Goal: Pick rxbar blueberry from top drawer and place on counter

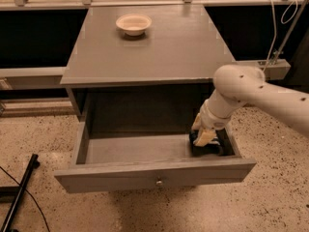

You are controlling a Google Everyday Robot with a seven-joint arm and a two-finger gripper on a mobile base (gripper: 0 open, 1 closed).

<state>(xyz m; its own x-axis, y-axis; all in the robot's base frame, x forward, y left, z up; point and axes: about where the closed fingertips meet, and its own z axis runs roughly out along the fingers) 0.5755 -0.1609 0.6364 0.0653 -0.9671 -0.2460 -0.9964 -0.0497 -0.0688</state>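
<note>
I am in the picking step of the task, not yet in the placing step. The top drawer (120, 176) is pulled out fully, with its small round knob (159, 182) facing me, and the gripper (204, 140) is down inside it, in the front right corner, close to the right wall and the front panel. At the gripper tip I see a dark flat shape (217, 148) held in the gripper, which I take for the rxbar blueberry; its print is not readable from here. The gripper is already clamped on the bar, though the white arm (251, 88) and the wrist cover part of this place. The rest of the drawer floor shows nothing else. The counter (159, 52) above carries only a cream bowl (133, 23) near its back edge, well apart from the front. In my judgement the next move needs a straight lift up, so that the bar and the wrist pass free of the right drawer wall and of the front edge of the counter that hangs over the back part of the drawer. After this the arm must go up and over, and put the bar on the free front part of the counter, away from the bowl.
</note>
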